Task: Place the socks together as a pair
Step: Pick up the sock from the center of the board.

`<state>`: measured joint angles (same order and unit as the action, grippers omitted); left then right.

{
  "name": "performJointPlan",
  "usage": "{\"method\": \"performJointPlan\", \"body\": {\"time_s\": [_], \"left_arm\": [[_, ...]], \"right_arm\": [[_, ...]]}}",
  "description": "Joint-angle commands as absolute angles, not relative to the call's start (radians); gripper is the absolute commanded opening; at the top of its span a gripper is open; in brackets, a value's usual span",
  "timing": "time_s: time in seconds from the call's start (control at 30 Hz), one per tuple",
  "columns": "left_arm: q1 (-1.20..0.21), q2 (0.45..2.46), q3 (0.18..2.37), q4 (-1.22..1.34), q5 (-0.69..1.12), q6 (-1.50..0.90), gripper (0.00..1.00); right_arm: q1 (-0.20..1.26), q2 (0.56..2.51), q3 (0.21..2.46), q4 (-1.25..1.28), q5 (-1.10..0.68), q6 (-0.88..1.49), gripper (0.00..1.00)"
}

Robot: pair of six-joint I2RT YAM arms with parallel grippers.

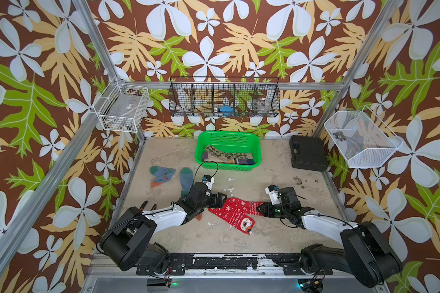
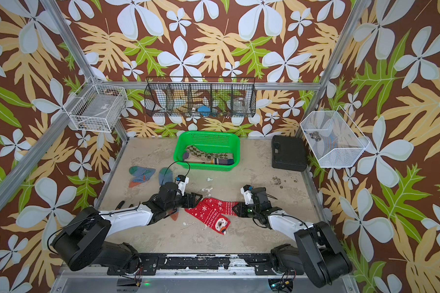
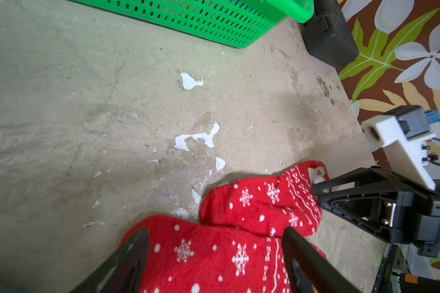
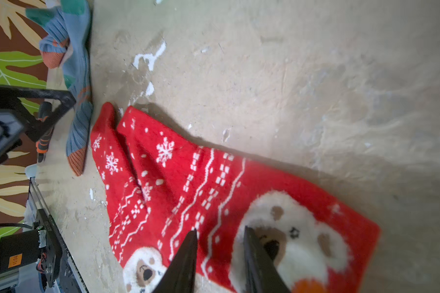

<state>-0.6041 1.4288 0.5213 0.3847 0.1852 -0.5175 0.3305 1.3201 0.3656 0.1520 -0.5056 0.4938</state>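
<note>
Now, red snowflake socks [image 1: 233, 211]: lying on the table [image 1: 239, 241] toward its front edge, plain ends meeting beneath the left gripper [image 1: 223, 199], bear-faced ends fanning apart.
Long axis: running left edge to right edge, so each arm is facing one end.
Right gripper [image 4: 220, 230]: hovering at the farther sock's bear end, jaws standing slightly apart, seemingly gripping nothing, though the tips are hiding the contact.
Left gripper: spreading wide over the plain ends, holding nothing.
Coming move: probably falling to the right arm, the nearer one, swinging that bear end toward the front sock's.
Blue-grey socks [image 1: 163, 173]: resting apart near the left edge.
Green basket [image 1: 229, 132]: sitting at the back edge, holding argyle and striped socks [image 1: 217, 153].
</note>
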Motion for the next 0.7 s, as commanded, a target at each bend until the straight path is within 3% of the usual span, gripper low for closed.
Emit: {"method": "performJointPlan", "body": {"time_s": [0.0,0.3,0.67], "left_arm": [[-0.606,1.435,0.543,0.376,0.164,-0.489,0.84],[-0.609,1.529,0.626,0.362,0.163,-0.471,0.84],[-0.688,1.651,0.715,0.3,0.137,-0.436,0.86]], "right_arm": [[0.327,1.405,0.384,0.272,-0.514,0.51,0.32],[0.213,1.49,0.444,0.353,-0.516,0.555,0.29],[0.2,1.216,0.496,0.089,-0.389,0.459,0.37]]}}
